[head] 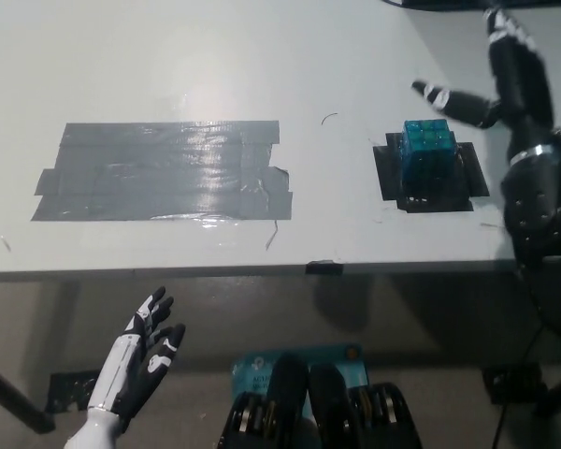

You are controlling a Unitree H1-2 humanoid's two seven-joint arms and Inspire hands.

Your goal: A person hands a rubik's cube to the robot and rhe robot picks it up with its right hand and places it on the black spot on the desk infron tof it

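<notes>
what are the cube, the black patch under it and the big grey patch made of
The blue-green rubik's cube looks like glossy, slightly translucent plastic, judging by its bright tiles. The black square patch seems to be overlapping strips of shiny tape, with uneven edges. The large grey patch looks like duct tape: seams, wrinkles, glare.

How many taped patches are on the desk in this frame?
2: a wide grey tape patch on the desk's left half, and a small black tape patch at right, with the Rubik's cube sitting on it.
</notes>
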